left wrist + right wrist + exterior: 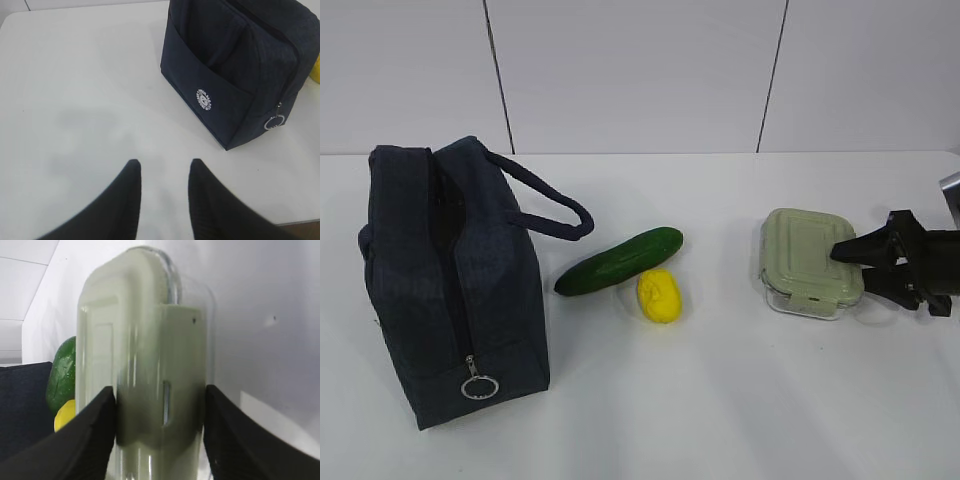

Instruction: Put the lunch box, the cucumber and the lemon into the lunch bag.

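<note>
Jaws of the right gripper (pixel 160 435) pinch the lunch box (pixel 812 262) across its near edge; the left gripper (pixel 164 172) hangs spread over bare table. Glass looks heavy, slick and breakable, so grip deep. It sits well right of the lunch bag (pixel 450 280), beyond cucumber (pixel 620 261) and lemon (pixel 660 296).

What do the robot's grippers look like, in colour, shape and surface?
Both are matte black. The left gripper has two broad fingers with rounded tips and fine ribbing. The right gripper has similar broad black fingers; the exterior view shows its blocky black body. No cables or markings are visible.
</note>
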You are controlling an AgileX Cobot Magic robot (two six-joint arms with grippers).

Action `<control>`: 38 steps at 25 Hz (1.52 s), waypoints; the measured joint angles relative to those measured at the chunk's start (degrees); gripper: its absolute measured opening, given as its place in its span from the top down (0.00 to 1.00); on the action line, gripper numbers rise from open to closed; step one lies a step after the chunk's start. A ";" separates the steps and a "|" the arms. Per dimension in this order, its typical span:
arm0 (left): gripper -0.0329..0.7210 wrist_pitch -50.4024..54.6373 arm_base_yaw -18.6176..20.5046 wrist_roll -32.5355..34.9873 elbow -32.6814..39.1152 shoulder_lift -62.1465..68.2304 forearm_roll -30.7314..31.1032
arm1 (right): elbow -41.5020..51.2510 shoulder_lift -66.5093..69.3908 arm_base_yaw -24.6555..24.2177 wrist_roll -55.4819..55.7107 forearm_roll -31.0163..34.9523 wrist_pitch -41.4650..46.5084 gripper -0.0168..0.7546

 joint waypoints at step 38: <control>0.64 0.00 0.00 0.00 0.00 0.00 0.00 | 0.00 0.13 0.00 -1.17 -0.43 1.17 0.46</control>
